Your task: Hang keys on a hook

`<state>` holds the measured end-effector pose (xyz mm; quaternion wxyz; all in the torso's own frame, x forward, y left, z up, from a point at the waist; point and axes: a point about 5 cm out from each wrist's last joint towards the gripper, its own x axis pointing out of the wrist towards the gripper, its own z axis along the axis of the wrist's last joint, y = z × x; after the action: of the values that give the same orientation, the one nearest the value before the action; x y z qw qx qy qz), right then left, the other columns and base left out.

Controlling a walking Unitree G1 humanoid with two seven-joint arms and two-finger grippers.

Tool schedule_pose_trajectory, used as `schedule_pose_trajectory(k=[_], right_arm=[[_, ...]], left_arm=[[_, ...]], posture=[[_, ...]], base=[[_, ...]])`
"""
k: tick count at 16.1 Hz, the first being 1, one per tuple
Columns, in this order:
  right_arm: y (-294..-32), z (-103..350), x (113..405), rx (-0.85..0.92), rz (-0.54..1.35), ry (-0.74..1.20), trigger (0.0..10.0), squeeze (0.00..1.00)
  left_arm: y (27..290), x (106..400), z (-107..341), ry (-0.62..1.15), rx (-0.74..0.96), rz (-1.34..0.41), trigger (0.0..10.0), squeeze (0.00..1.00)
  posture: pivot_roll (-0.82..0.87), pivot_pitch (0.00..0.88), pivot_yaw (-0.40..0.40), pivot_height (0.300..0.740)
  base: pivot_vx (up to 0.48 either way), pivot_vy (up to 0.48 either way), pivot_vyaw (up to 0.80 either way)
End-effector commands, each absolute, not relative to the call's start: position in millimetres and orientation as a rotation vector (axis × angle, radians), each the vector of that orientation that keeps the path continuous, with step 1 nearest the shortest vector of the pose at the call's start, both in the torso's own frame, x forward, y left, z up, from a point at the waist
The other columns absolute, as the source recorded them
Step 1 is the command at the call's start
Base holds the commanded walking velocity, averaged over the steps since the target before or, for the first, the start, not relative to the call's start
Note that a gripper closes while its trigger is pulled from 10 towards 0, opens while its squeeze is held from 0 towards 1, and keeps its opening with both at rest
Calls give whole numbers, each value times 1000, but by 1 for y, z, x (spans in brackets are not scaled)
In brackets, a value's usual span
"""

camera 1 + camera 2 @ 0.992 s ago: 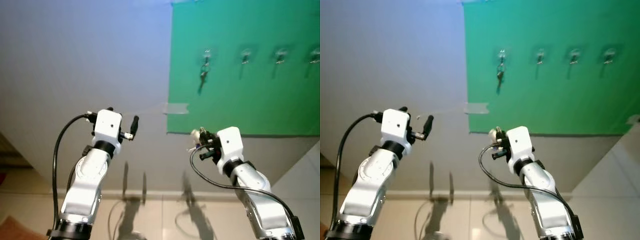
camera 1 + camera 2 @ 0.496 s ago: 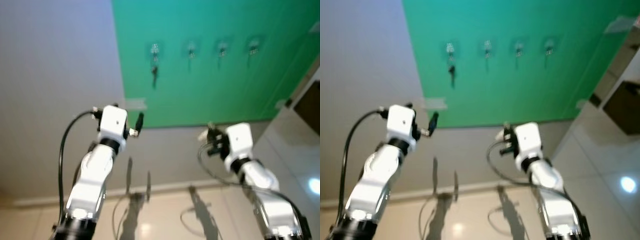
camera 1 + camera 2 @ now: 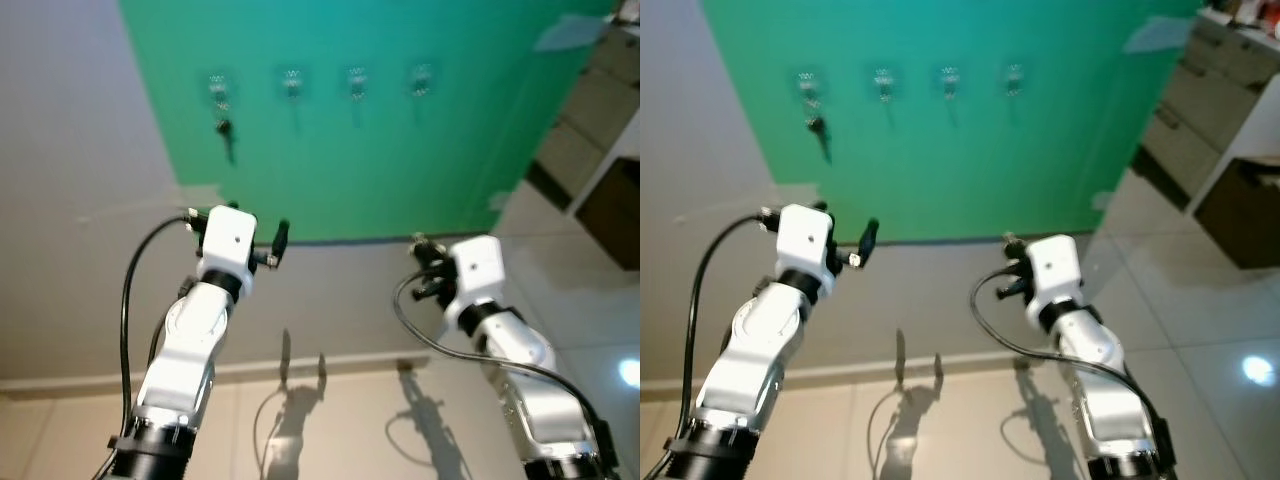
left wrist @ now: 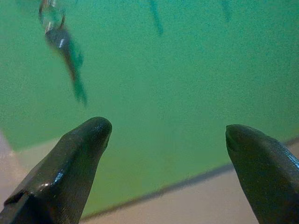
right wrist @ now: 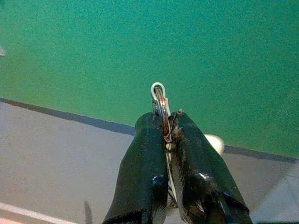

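A green board [image 3: 330, 140] on the wall carries a row of several small hooks; the leftmost hook [image 3: 217, 85] has a key [image 3: 224, 128] hanging from it, also seen as a dark blurred key [image 4: 60, 39] in the left wrist view. The others, such as the hook [image 3: 292, 80] beside it, are bare. My right gripper [image 5: 166, 130] is shut on a key ring [image 5: 160, 100] that pokes out between its fingers, held up below the board's lower right part [image 3: 425, 262]. My left gripper [image 4: 163, 135] is open and holds nothing, raised below the board's lower left.
A grey wall [image 3: 60, 150] runs left of the board, with a skirting strip and tiled floor [image 3: 330, 420] below. Drawers and a dark cabinet [image 3: 600, 190] stand at the right edge. Tape patches [image 3: 198, 195] mark the board's corners.
The whole picture has slid left, so the camera has turned right: the board and hooks now sit further left and furniture shows at the right. Both arms stay raised as before.
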<state>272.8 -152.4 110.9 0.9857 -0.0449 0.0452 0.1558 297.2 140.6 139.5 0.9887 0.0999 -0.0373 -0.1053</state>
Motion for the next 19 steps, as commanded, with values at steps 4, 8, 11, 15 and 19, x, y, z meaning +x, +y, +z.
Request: schedule_pose_trajectory(k=[4,8,11,15,19], right_arm=[[-150,118,274,-89,310,59,10000,0],[-148,117,273,-88,308,60,10000,0],[-146,117,275,-96,319,60,10000,0],[-143,116,275,-99,327,58,10000,0],[-141,117,275,-102,365,54,10000,0]], left_arm=[[149,300,137,-49,184,-179,10000,0],[148,300,138,-59,178,-196,10000,0],[149,300,138,-59,180,-197,10000,0],[151,298,137,-57,187,-196,10000,0],[147,298,137,-58,196,-212,10000,0]], posture=[[-114,0,45,740],[-107,0,42,740],[-105,0,40,740],[-98,0,34,740],[-95,0,34,740]], base=[[0,0,0],[134,0,0],[323,0,163],[344,0,800],[343,0,800]])
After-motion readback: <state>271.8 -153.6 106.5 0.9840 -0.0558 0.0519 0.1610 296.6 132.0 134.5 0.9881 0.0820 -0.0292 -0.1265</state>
